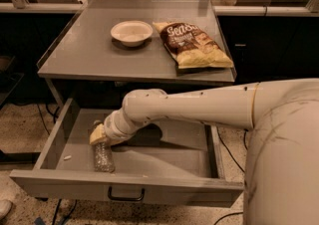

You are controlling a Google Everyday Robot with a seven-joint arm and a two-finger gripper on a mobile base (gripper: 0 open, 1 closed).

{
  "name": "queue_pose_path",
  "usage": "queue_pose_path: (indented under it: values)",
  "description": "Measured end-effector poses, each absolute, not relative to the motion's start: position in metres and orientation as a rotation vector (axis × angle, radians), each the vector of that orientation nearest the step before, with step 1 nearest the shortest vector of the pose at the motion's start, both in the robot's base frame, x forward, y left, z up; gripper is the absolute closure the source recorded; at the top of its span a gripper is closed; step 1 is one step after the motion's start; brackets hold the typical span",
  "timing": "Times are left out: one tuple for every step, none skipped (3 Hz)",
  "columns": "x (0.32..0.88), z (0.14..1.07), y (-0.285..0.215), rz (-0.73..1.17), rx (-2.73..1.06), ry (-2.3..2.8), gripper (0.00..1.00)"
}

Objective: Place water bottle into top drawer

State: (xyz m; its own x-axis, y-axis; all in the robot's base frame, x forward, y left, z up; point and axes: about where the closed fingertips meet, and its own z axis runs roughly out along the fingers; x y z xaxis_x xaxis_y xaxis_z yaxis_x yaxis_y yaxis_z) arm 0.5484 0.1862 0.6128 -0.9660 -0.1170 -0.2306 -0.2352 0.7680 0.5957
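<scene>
The gripper (98,136) is held low inside the open top drawer (124,185), toward its left side, at the upper end of the water bottle (103,157). Whether the bottle is pinched or already released cannot be told.

The bottle is seen within the drawer's walls, its lower end close behind the front panel and apparently on the drawer floor. The placing is therefore judged nearly complete: what is left is for the grip to be confirmed released and the arm (189,107) to be lifted out.

The drawer's left wall is near the gripper, and the table edge (134,76) overhangs the drawer's rear, so upward room there is limited. Open floor is left to the right inside the drawer. Withdrawal is judged best made up and toward the drawer's front. A small white scrap (67,158) lies left of the bottle.
</scene>
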Motion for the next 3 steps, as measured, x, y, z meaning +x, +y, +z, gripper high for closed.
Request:
queue_pose_path:
  values:
    - [0.5484,0.6128,0.1862,0.973,-0.28,2.782,0.58]
    - [0.5484,0.6128,0.1862,0.973,-0.28,2.782,0.35]
    - [0.5484,0.6127,0.1862,0.973,-0.28,2.782,0.13]
